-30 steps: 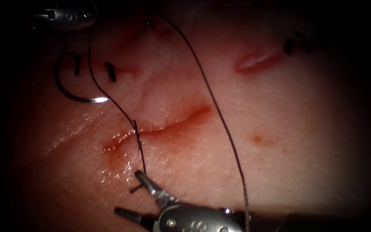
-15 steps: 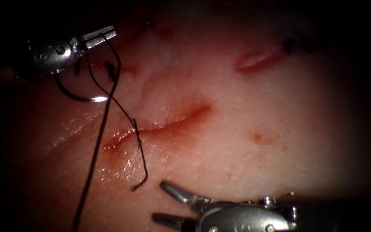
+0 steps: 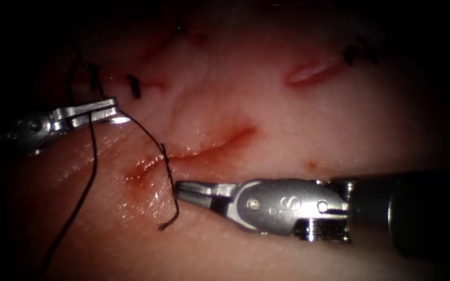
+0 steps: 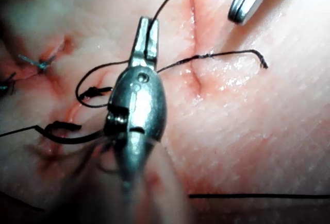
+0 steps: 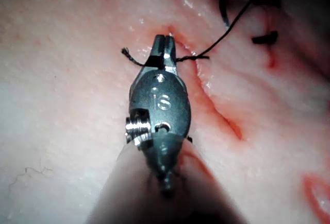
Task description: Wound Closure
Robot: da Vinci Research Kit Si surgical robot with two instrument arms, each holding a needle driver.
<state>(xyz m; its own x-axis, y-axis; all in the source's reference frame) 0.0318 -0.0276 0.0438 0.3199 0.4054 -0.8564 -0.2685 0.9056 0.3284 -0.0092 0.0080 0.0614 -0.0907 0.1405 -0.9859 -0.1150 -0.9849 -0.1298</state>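
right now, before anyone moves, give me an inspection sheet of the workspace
surface: tissue, wet with red fluid along the cut
job's things: needle lies on the tissue left of the cut, at the left claw's tip, held by neither tool; thread crosses the cut
clutter: cut ends of thread at older stitches
grippers: left claw shut on the thread's long strand; right claw shut beside its short tail, holding nothing
cables: nothing seen
surroundings: dark, nothing seen
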